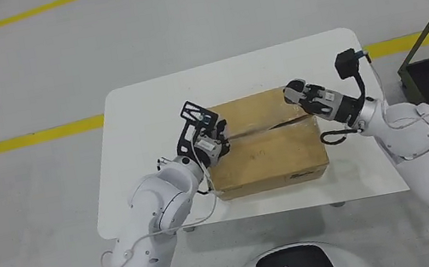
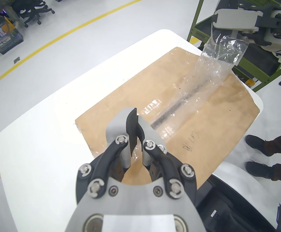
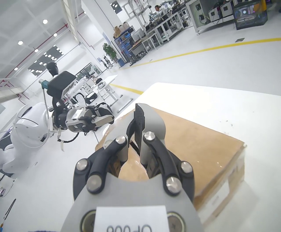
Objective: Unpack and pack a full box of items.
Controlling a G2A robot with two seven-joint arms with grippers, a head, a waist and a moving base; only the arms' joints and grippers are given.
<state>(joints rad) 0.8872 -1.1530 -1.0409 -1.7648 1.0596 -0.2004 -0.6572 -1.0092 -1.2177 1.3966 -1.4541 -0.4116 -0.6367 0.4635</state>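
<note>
box (image 1: 270,154) on bench (image 1: 143,120) | left end effector (image 2: 135,119) pinched narrow over box's end | right end effector (image 3: 138,118) holding clear tape (image 2: 210,66) lifted off box top

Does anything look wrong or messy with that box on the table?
Yes: the clear tape is half peeled. One end rises crinkled off the cardboard box, pinched in the right hand, while the rest lies along the top seam. It looks deliberate, probably part of opening the box, not damage.
</note>
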